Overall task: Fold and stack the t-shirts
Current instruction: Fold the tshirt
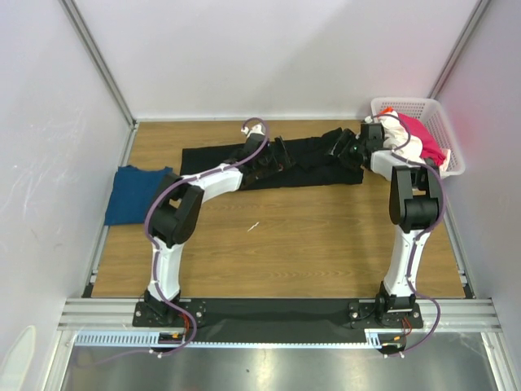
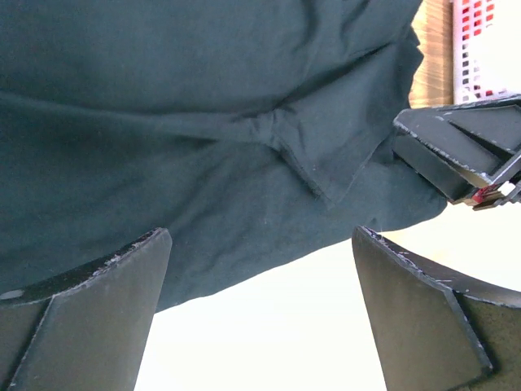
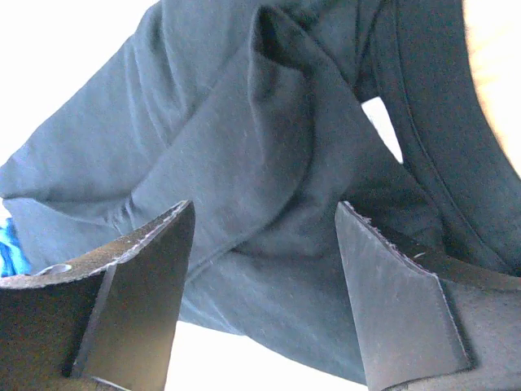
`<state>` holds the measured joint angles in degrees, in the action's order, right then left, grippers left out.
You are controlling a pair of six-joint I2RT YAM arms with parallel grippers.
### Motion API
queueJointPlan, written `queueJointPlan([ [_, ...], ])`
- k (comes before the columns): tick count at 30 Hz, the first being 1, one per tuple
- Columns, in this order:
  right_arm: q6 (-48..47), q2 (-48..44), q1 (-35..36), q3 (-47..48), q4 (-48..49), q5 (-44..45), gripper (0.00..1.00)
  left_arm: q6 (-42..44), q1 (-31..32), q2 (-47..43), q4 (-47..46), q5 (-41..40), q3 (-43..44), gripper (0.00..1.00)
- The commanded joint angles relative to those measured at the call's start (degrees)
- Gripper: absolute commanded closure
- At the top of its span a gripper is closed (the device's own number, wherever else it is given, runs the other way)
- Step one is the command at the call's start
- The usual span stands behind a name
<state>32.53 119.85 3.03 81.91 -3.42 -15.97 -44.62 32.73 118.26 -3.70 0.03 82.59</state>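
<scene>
A large black t-shirt (image 1: 220, 167) lies stretched out across the far part of the table. My left gripper (image 1: 283, 155) is open just over the shirt's middle. In the left wrist view the gripper (image 2: 260, 244) has its fingers wide apart, and the black cloth (image 2: 163, 147) lies just beyond them. My right gripper (image 1: 342, 147) is open over the shirt's right end. In the right wrist view the gripper (image 3: 264, 212) has bunched black cloth (image 3: 244, 138) showing between its spread fingers. A dark blue t-shirt (image 1: 134, 194) lies folded at the left. White (image 1: 404, 143) and pink-red (image 1: 423, 134) shirts lie in the basket.
The white lattice basket (image 1: 423, 106) stands at the back right corner, close behind the right arm; it also shows in the left wrist view (image 2: 480, 41). A small white scrap (image 1: 254, 226) lies mid-table. White walls enclose the table on three sides.
</scene>
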Motion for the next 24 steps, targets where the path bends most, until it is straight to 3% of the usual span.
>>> queueJointPlan([
  [1, 2.62, 1.78, 0.22, 3.08, 5.88, -2.22, 0.25, -6.87, -0.47, 0.48, -1.92, 0.76, 1.01, 0.0],
  [10, 4.03, 5.57, 1.1, 7.3, 6.67, -3.1, 0.27, -9.34, -1.62, 2.15, -0.96, 0.14, -1.64, 0.01],
  [17, 6.57, 5.48, 1.63, 8.0, 8.78, -5.04, 0.36, -9.61, -2.14, 2.42, 0.98, -1.53, -1.73, 0.0],
  [24, 8.68, 7.58, 3.38, 13.43, 10.63, -5.22, 0.36, -10.05, -3.11, 3.21, 1.33, -0.56, -2.25, 0.01],
])
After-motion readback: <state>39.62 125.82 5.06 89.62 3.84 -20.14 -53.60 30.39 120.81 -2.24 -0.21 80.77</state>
